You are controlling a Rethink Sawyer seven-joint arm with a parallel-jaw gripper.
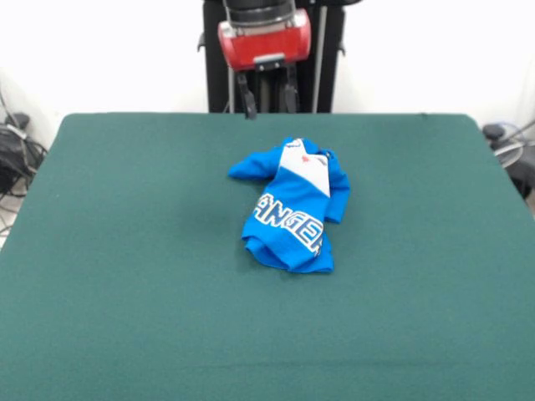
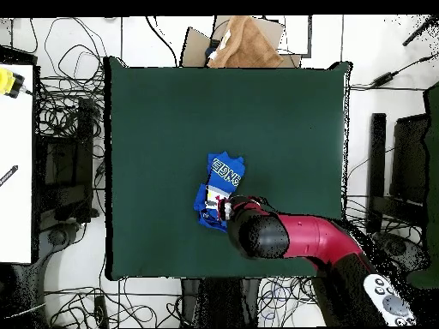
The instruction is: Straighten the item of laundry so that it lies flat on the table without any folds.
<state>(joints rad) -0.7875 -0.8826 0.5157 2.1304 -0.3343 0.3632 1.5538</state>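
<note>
The bright blue cloth T-shirt (image 1: 294,207) lies bunched and folded near the middle of the dark green felt table (image 1: 125,251), its white lettering partly hidden in creases. Above its far end hangs the gripper (image 1: 267,93), two fingers apart, empty.

brightness: pretty bright and even in both views, no dim corners on the table (image 1: 100,276)

light source: looks like soft light from above, can't tell the exact lamp

shadows: only a faint soft one hugging the near edge of the shirt (image 1: 294,209), and a vague darker patch on the felt to its left in the front view

glare: the wall behind is washed out to near white; a small shiny highlight sits on the red arm (image 2: 300,236) housing

focus: front view is a bit soft all over, the shirt lettering is still readable-ish

overhead: felt reads darker and flatter there, floor cables stay fairly crisp
</note>
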